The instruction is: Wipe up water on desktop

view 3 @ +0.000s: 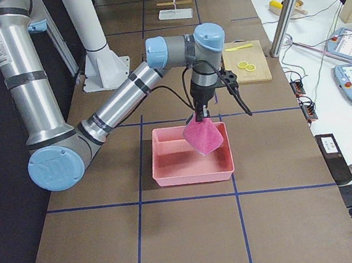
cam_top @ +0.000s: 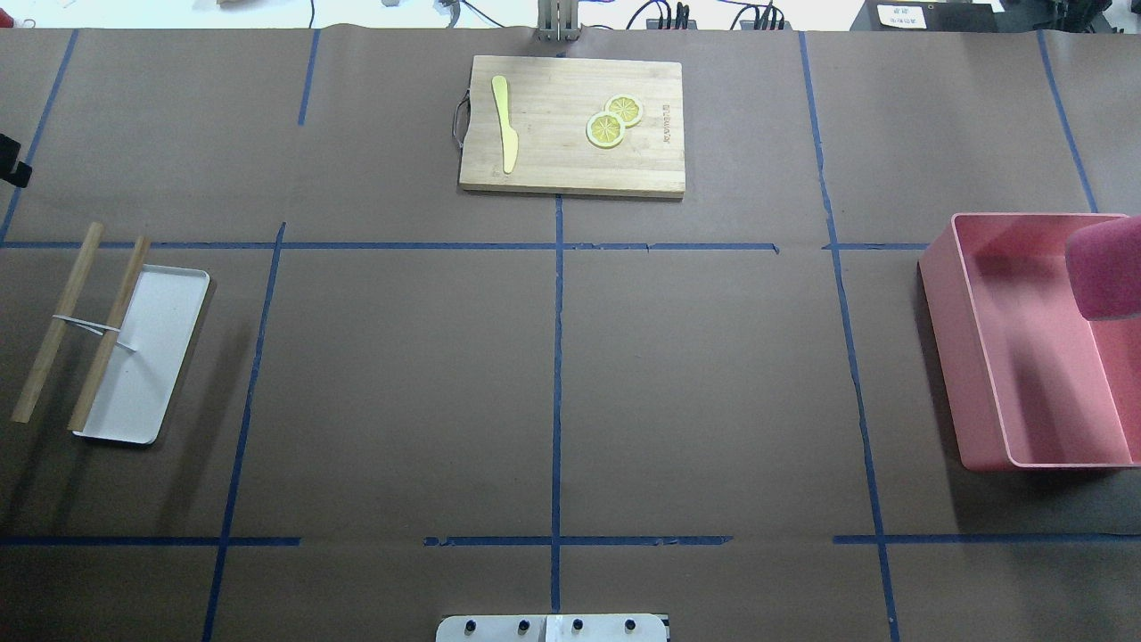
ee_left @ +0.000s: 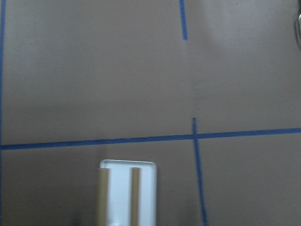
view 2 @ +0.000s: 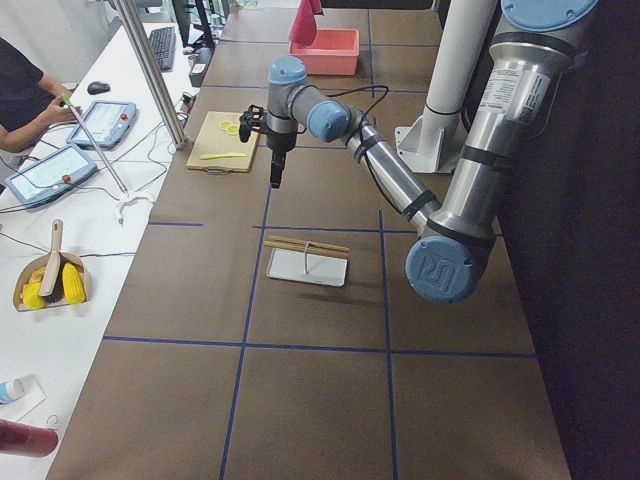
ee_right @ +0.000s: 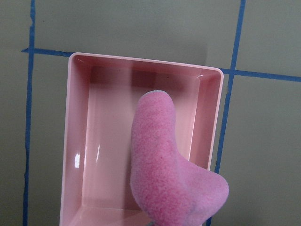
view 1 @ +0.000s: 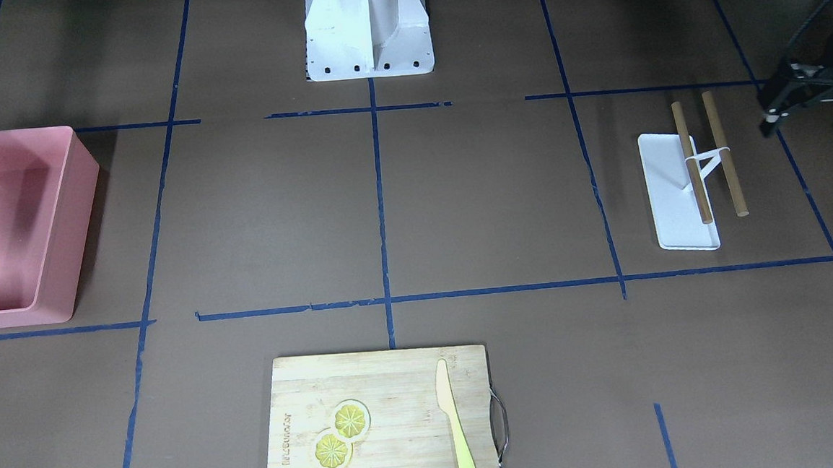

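The desktop (cam_top: 695,374) is a flat brown surface crossed by blue tape lines; I can make out no water patch on it. A fluffy pink cloth (ee_right: 164,160) hangs from my right gripper (view 3: 199,110) above the pink bin (cam_top: 989,374) at the table's right end. The cloth also shows in the overhead view (cam_top: 1105,267). The gripper's fingers are hidden in its wrist view. My left gripper (view 2: 275,175) hovers over the desktop beyond the white tray (cam_top: 151,357). It shows only as a dark shape (view 1: 806,94), but it is open.
A bamboo cutting board (cam_top: 570,160) with a yellow knife (cam_top: 505,120) and lemon slices (cam_top: 613,120) lies at the far middle edge. Two wooden sticks (cam_top: 80,330) are held lengthwise above the white tray at the left. The robot base (view 1: 368,27) stands at the near middle.
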Action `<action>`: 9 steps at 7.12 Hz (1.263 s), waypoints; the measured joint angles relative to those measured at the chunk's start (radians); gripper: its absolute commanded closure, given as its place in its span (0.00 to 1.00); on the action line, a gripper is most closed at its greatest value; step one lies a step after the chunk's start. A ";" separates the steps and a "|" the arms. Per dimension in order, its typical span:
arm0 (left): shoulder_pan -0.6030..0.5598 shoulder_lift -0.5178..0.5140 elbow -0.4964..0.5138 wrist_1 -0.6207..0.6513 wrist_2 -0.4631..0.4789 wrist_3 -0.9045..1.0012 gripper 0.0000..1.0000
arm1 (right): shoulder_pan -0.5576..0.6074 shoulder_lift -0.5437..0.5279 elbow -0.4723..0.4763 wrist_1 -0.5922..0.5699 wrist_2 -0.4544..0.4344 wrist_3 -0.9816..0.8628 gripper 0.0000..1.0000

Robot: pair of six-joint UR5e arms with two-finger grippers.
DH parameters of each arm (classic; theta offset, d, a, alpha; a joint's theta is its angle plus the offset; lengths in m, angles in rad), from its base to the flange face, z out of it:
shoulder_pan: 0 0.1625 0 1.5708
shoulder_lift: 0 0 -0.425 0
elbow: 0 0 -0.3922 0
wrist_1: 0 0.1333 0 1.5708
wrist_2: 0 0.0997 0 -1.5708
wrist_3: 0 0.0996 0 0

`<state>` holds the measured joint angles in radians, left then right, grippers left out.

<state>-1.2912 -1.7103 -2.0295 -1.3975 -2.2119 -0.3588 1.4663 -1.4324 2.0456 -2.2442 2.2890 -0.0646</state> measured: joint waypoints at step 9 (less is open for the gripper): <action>-0.295 0.185 0.307 -0.033 -0.130 0.519 0.00 | 0.152 -0.110 -0.161 0.293 0.148 -0.010 0.00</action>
<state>-1.5862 -1.5249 -1.7226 -1.4303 -2.3423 0.1599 1.6180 -1.5424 1.8847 -1.9509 2.4373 -0.0742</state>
